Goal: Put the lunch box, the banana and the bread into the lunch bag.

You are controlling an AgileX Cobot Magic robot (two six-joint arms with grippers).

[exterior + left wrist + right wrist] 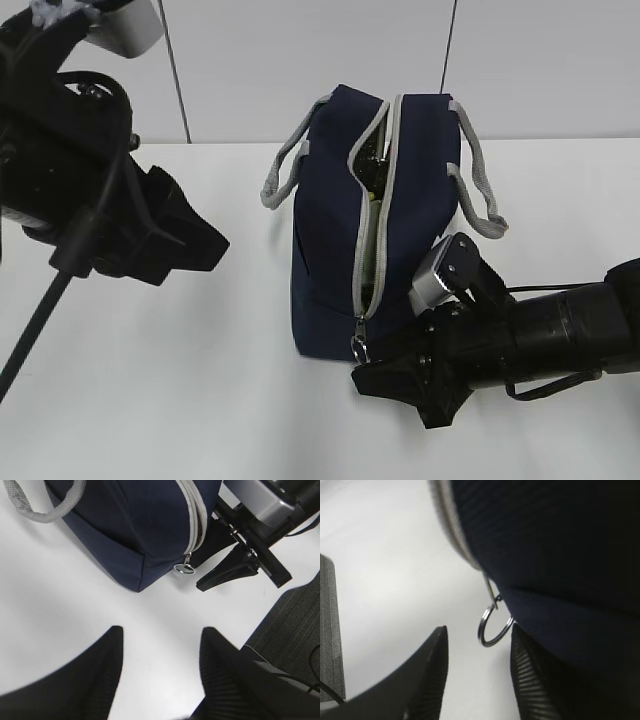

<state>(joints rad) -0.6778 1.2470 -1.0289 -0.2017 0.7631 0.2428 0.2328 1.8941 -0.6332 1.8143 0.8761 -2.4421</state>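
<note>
Exterior view: the lunch bag (325, 260) stands upright near the middle of the white desk (180, 400), its navy fabric facing the camera and its grey webbing handles (285, 175) drooping to left and right. The grey zipper (375, 210) runs from the top down the near end and gapes along its upper part; a dark greenish item shows in the gap, too obscured to identify. The metal zip ring (358, 349) hangs at the bottom of the zipper, close to the desk. The lunch box, banana and bread cannot be made out in any view.

The right tool (385, 382) lies low on the desk at the bag's near right corner, its tips just beside the ring. Right wrist view: the two dark fingers (427, 675) stand apart with the ring (495, 625) hanging ahead of the gap between them; the right-hand finger sits against the bag fabric (560, 555). The fingers are parted and clamp nothing; the ring is not pinched.

The left tool (195, 250) hangs above the desk well to the left of the bag, touching nothing. Left wrist view: its fingers (100, 675) are spread over bare desk, released and empty, with the bag's corner (142, 582), the ring (184, 568) and the right tool (220, 580) visible beyond.
</note>
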